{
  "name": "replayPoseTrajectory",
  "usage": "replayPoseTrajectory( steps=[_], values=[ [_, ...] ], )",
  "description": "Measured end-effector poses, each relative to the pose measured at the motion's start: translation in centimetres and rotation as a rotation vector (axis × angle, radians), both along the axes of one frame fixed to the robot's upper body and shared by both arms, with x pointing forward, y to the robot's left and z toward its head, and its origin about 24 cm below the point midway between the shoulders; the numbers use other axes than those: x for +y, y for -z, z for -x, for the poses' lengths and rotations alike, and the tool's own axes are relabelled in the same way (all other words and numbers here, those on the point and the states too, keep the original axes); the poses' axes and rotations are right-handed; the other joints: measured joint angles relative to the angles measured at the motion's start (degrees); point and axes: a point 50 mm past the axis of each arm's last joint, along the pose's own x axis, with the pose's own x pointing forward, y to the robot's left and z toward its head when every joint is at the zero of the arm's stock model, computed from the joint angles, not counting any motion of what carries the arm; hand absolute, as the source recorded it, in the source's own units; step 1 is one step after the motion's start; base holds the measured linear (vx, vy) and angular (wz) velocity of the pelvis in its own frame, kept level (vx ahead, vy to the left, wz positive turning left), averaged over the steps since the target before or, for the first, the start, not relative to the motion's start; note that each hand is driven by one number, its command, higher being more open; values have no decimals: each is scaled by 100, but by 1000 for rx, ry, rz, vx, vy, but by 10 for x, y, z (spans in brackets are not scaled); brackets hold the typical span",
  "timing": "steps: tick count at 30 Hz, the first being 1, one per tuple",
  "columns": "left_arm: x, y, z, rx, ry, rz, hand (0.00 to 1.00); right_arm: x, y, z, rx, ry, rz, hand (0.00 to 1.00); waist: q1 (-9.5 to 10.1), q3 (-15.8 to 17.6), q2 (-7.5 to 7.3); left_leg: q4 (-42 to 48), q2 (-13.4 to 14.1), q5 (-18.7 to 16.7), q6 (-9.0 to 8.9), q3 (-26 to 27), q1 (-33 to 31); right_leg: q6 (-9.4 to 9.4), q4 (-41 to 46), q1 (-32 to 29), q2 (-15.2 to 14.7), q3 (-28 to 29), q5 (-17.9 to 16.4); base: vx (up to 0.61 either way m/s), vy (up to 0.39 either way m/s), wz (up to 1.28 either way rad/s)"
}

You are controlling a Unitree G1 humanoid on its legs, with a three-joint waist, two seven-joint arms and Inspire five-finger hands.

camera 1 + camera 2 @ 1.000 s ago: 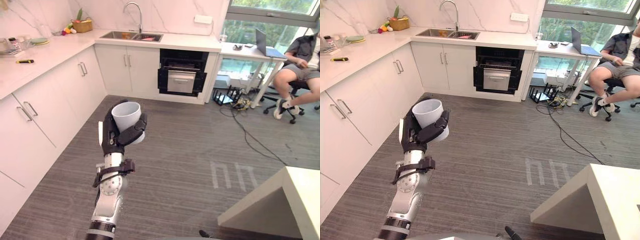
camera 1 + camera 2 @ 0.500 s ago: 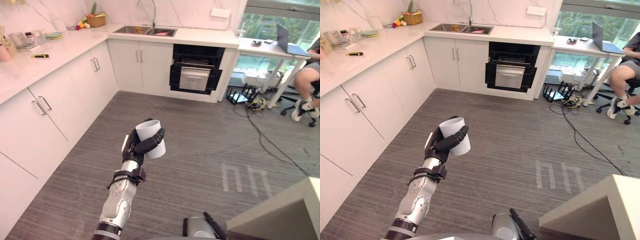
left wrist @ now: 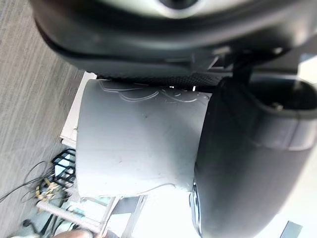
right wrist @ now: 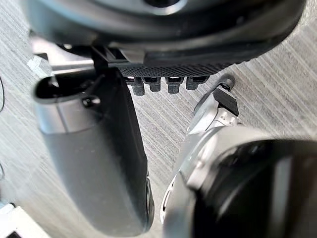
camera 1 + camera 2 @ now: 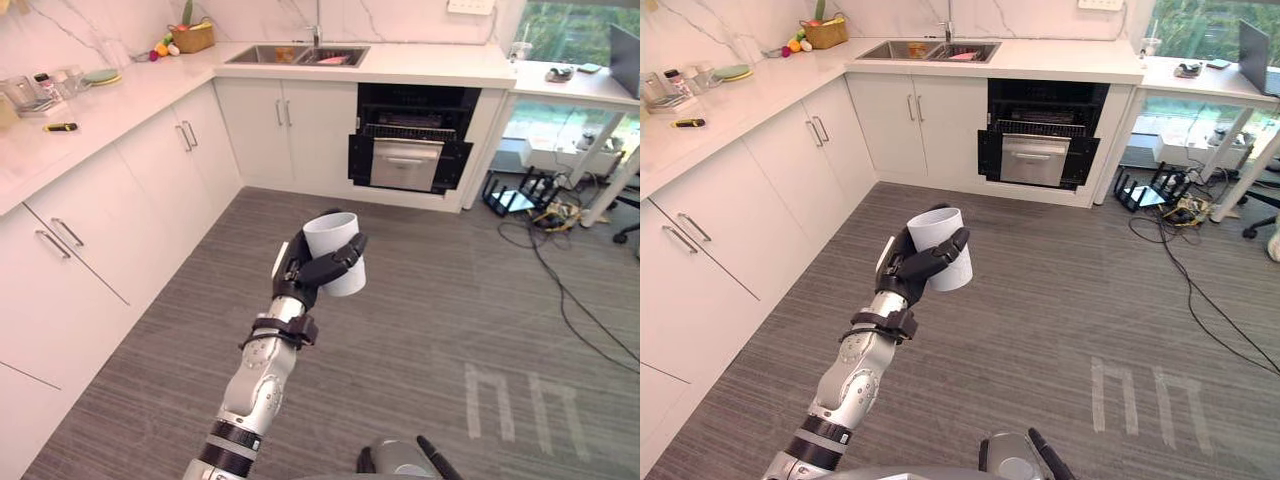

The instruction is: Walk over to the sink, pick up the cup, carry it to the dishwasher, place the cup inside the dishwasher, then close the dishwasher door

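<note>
My left hand (image 5: pixel 300 275) is shut on a white cup (image 5: pixel 335 255), held upright at chest height over the grey floor. In the left wrist view the cup's wall (image 3: pixel 133 144) sits against the palm with the thumb (image 3: pixel 247 163) wrapped round it. The dishwasher (image 5: pixel 410 150) is a black unit under the far counter, its door hanging open and a rack showing inside. The sink (image 5: pixel 290 55) with its tap lies in the counter just left of it. My right hand (image 4: pixel 99 158) hangs low over the floor, fingers relaxed and holding nothing.
White cabinets (image 5: pixel 100 230) run along the left under a counter bearing a fruit basket (image 5: pixel 192 38) and small items. Cables (image 5: pixel 560 215) and a router lie on the floor right of the dishwasher, under a white desk (image 5: pixel 1200 80). Open floor stretches ahead.
The camera has moved nearer and turned, so the dishwasher now sits ahead and the seated person has left the picture. The cup stays in my left hand.
</note>
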Motion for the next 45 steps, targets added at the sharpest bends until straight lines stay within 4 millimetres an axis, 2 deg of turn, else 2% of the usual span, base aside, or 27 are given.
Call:
replayPoseTrajectory(
  steps=[1,3,4,6,8,10,11,12,13,15,18,21,22,23,24,25,26,27,31,34,35,37,38,41,43,44,45],
  values=[
    [0,0,2,6,-13,13,0,-2,0,3,8,-14,15,100,9,0,49,563,129,-1,51,54,-221,-62,-181,216,75,-17,17,377,-31,6],
    [8,4,7,27,-54,32,0,-9,-1,8,12,-15,52,100,56,18,30,1730,277,-552,624,445,-903,-96,-882,1125,151,-1,36,366,-1,-2],
    [10,5,7,26,-58,27,0,-10,-2,6,0,-10,62,100,93,19,31,1694,259,-742,753,554,-1066,-78,-1048,1309,140,17,47,361,13,-15],
    [21,1,11,7,-82,15,0,-13,-5,-19,-83,-55,88,100,317,31,6,777,198,-1333,1016,1172,-1620,54,-1436,1749,-24,207,70,383,55,-41],
    [31,-1,13,-3,-117,19,0,-13,-14,-54,-203,-154,124,100,380,87,-82,-347,-84,-1410,973,1326,-2002,247,-1581,2014,-311,292,46,459,139,-36],
    [35,1,16,2,-131,14,0,-12,-28,-91,-349,-231,165,100,471,116,-120,-2389,-612,-893,867,1179,-2136,366,-1625,2115,-613,446,-21,454,216,-41],
    [37,2,19,4,-136,15,0,-15,-37,-109,-428,-249,196,100,510,115,25,-3688,-728,-342,772,961,-2111,519,-1644,2185,-565,585,-99,449,287,-53],
    [43,5,21,10,-142,4,0,-9,-42,-126,-488,-259,196,100,586,139,56,-3656,-725,600,991,834,-2022,730,-1660,2391,-627,840,-248,552,389,-51],
    [48,8,22,18,-153,-5,0,-4,-44,-133,-511,-257,190,100,590,169,3,-3535,-741,805,1111,813,-1992,724,-1656,2468,-671,923,-270,523,366,-28],
    [64,12,23,30,-183,-48,0,7,-51,-150,-590,-227,183,100,560,297,-249,-3090,-883,415,1190,799,-2013,694,-1634,2499,-656,1241,-220,379,223,5],
    [84,19,30,51,-243,-68,0,-5,-60,-157,-626,-205,235,100,572,313,-292,-2160,-1015,-389,1251,763,-2033,710,-1214,2654,-819,1337,102,435,175,14],
    [86,16,30,13,-227,-64,0,-17,-65,-157,-624,-150,274,100,563,242,-431,-2200,-1405,-765,1366,825,-1746,1027,180,2196,-1194,1151,442,343,136,17],
    [86,16,30,8,-218,-66,0,-18,-65,-156,-618,-137,278,100,561,241,-483,-2310,-1499,-794,1397,854,-1603,1038,668,2003,-1315,1112,635,397,150,5],
    [84,15,30,2,-206,-74,0,-20,-65,-155,-603,-121,286,100,551,239,-526,-2582,-1687,-865,1466,934,-1252,1103,1539,1640,-1567,1047,1298,388,141,-3],
    [80,14,32,-7,-199,-76,0,-20,-64,-154,-596,-111,287,100,488,233,-509,-2845,-1799,-960,1553,956,-884,996,2273,1335,-1774,890,1573,468,162,-10],
    [81,12,32,-17,-201,-77,0,-17,-64,-155,-599,-113,282,100,461,240,-497,-2925,-1815,-1046,1598,959,-728,782,2667,1104,-1799,828,1278,361,109,-16],
    [81,10,32,-30,-204,-88,0,-11,-63,-155,-602,-109,265,100,410,259,-455,-3106,-1808,-1142,1586,943,-400,508,3269,635,-1665,770,706,356,58,-1],
    [79,10,32,-32,-194,-94,0,-3,-63,-151,-608,-106,252,100,265,259,-437,-3330,-1777,-1193,1533,823,-66,474,3359,237,-1380,739,332,351,31,17],
    [64,10,33,-44,-110,-101,0,2,-84,-144,-706,-122,289,100,-27,278,-397,-3688,-1687,-1467,1326,548,612,423,1984,-1046,-906,571,16,398,-77,43],
    [58,7,33,-67,-70,-117,0,3,-112,-154,-839,-150,331,100,-2,290,-334,-3600,-1391,-2021,1020,715,1241,389,-239,-1407,-665,-97,642,572,-177,-17],
    [55,5,33,-78,-65,-110,0,3,-124,-157,-896,-181,357,100,-13,236,-302,-3594,-1333,-2258,907,690,1500,301,-491,-1368,-552,-146,1382,559,-154,-9],
    [44,2,32,-87,-47,-84,0,1,-135,-161,-950,-201,381,100,11,100,-100,-3474,-1102,-2293,1016,617,1641,164,-59,-1440,-355,-145,1552,689,-188,-14],
    [36,-1,30,-102,-25,-72,0,0,-143,-165,-987,-201,393,100,0,88,-49,-3221,-1001,-2161,1032,583,1642,-134,232,-1455,-291,-160,1340,632,-217,-14],
    [19,-7,27,-126,26,-58,0,2,-157,-168,-1046,-177,409,100,-62,55,8,-2176,-734,-1438,754,598,1413,-193,529,-1170,-228,-278,799,658,-249,3],
    [11,-9,27,-139,34,-43,0,0,-166,-165,-1075,-162,430,100,-99,48,38,-750,-413,-337,174,575,835,-195,435,-747,-190,-270,508,611,-167,14],
    [8,-9,26,-138,23,-23,0,-3,-170,-163,-1096,-143,460,100,-77,57,128,827,-30,263,33,487,83,-200,161,-257,-55,-288,363,527,-118,1],
    [8,-6,26,-128,20,-22,0,-7,-171,-162,-1098,-129,477,100,-51,71,187,1593,203,142,96,485,-279,-215,-90,108,62,-296,347,481,-92,-6]
  ],
)
